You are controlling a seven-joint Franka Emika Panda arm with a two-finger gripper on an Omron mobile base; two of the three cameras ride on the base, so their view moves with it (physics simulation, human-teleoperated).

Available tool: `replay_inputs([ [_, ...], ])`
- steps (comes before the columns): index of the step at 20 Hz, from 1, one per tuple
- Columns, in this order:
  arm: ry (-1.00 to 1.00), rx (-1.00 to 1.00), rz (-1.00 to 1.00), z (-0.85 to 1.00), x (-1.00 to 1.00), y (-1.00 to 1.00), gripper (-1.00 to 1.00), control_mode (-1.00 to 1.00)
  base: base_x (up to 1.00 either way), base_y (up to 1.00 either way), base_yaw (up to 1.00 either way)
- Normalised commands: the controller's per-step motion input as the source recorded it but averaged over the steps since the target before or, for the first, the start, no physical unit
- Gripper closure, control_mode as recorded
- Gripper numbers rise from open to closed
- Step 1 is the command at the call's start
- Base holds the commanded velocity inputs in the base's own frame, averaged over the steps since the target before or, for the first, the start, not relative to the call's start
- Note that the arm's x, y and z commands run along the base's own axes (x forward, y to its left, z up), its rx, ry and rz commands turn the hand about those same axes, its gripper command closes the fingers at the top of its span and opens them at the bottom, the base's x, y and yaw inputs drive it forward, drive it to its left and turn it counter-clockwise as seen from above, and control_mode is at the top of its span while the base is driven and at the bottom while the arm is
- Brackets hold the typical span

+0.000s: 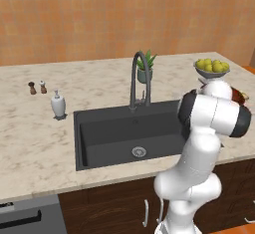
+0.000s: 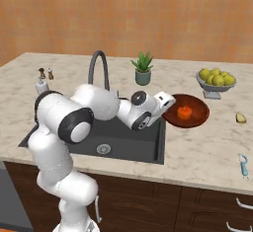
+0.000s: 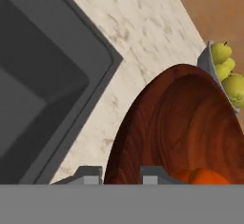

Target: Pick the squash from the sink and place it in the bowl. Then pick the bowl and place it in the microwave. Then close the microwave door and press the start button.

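Note:
The small orange-red squash (image 2: 184, 111) (image 3: 205, 176) lies inside the wide reddish-brown bowl (image 2: 192, 111) (image 3: 181, 123), which stands on the counter just right of the sink (image 2: 133, 142) (image 1: 109, 133). My gripper (image 2: 168, 108) (image 3: 122, 176) reaches over the sink's right edge. Its two fingertips stand on either side of the bowl's near rim and are not yet shut on it. In the left base view my arm covers most of the bowl (image 1: 240, 97). The microwave and its door are out of view.
A grey pedestal dish of yellow-green fruit (image 2: 216, 80) (image 1: 211, 67) (image 3: 224, 70) stands just behind the bowl. The arched faucet (image 1: 137, 78) and a potted plant (image 2: 143, 68) are behind the sink. A soap dispenser (image 1: 58, 103) and two shakers (image 1: 37, 87) stand to its left.

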Motion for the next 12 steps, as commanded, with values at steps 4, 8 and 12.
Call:
replay_inputs([
  [4,-0.04,-0.07,0.53,0.95,-0.69,-0.02,1.00,-1.00,0.00,0.00,0.00],
  [8,0.00,-0.06,0.54,0.92,-0.90,0.00,1.00,-1.00,0.00,0.00,0.00],
  [12,0.00,-0.18,0.50,0.77,-1.00,0.16,1.00,-1.00,0.00,0.00,0.00],
])
